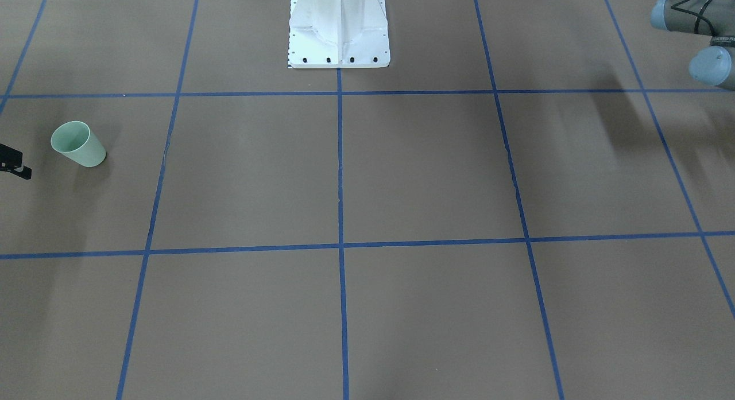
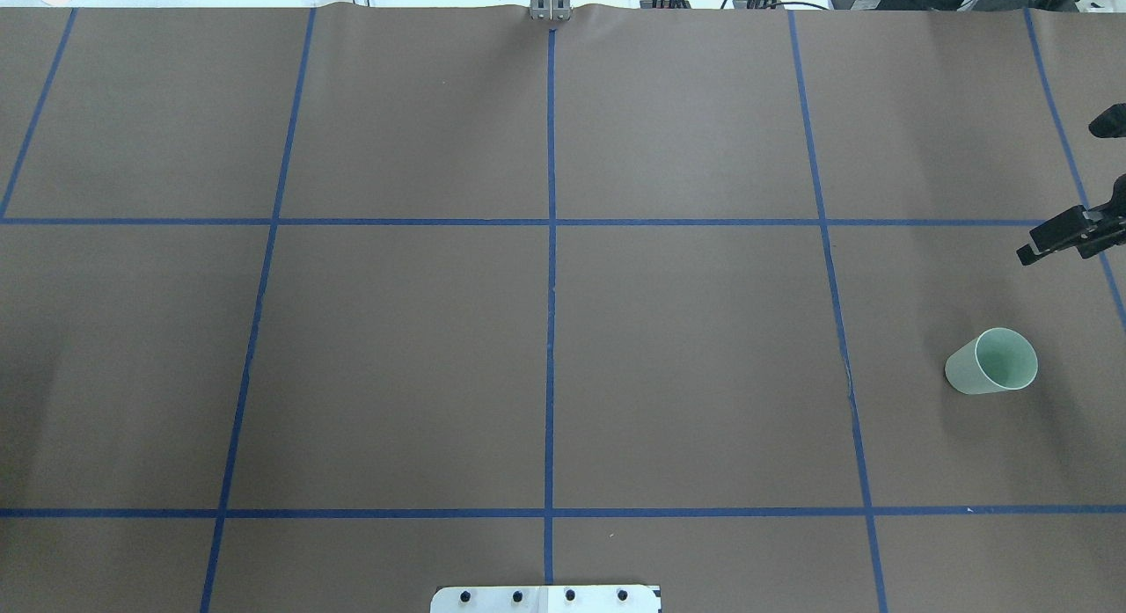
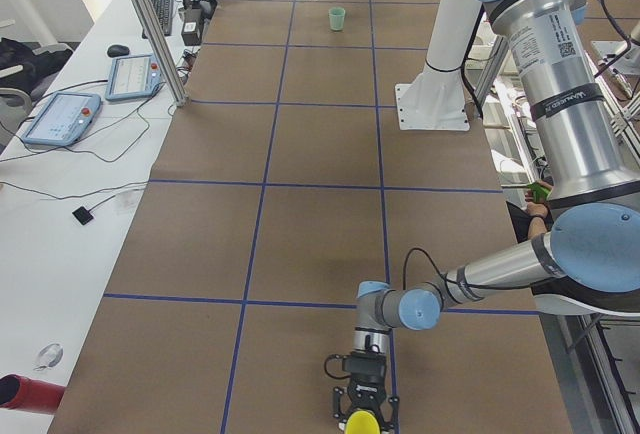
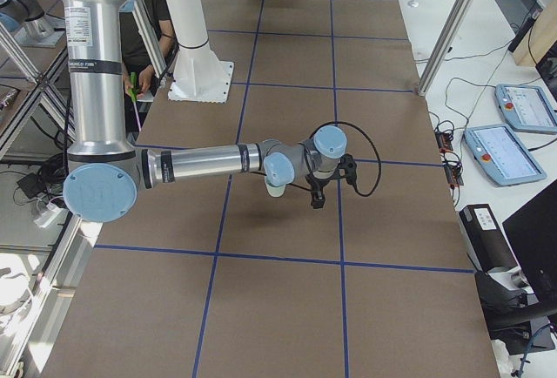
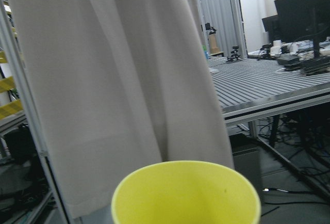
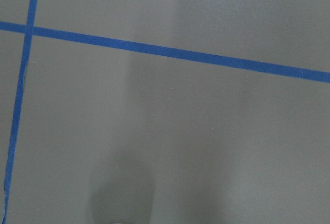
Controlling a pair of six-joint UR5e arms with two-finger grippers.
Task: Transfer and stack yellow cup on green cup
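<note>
The yellow cup [image 3: 362,422] sits between the fingers of my left gripper [image 3: 361,412] at the table's left end, seen in the exterior left view. That gripper is closed on the cup. The cup's rim [image 5: 185,190] fills the bottom of the left wrist view. The green cup [image 2: 990,363] stands upright on the far right of the table; it also shows in the front-facing view [image 1: 78,143] and the exterior left view [image 3: 338,19]. My right gripper [image 2: 1078,182] is open and empty, apart from the green cup, on its far side near the table's right edge.
The robot's white base [image 1: 339,38] stands at the middle of the near table edge. Blue tape lines [image 2: 551,244] grid the brown table. Pendants [image 3: 60,119] and a keyboard lie on the side bench. A person [image 4: 144,38] sits behind the base.
</note>
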